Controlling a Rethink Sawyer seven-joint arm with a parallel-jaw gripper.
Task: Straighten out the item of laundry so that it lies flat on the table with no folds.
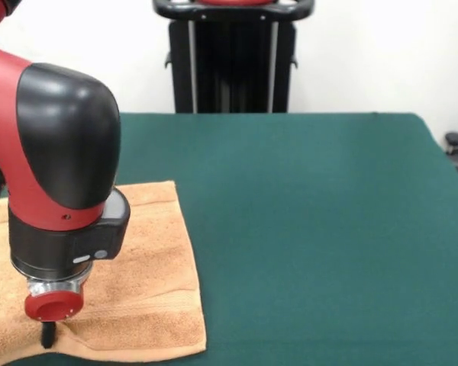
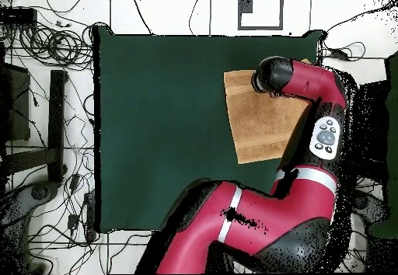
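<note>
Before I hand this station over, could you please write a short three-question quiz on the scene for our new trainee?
1. True or false: the towel lies in the middle of the table.
2. Multiple choice: in the front view, the gripper is A) raised high above bare felt, B) down at the towel near its front edge, C) out of sight.
3. Fill in: the tabletop is dark ____.

Key: 1 false, since the towel sits at one side of the table, under the arm. 2 B. 3 green.
</note>
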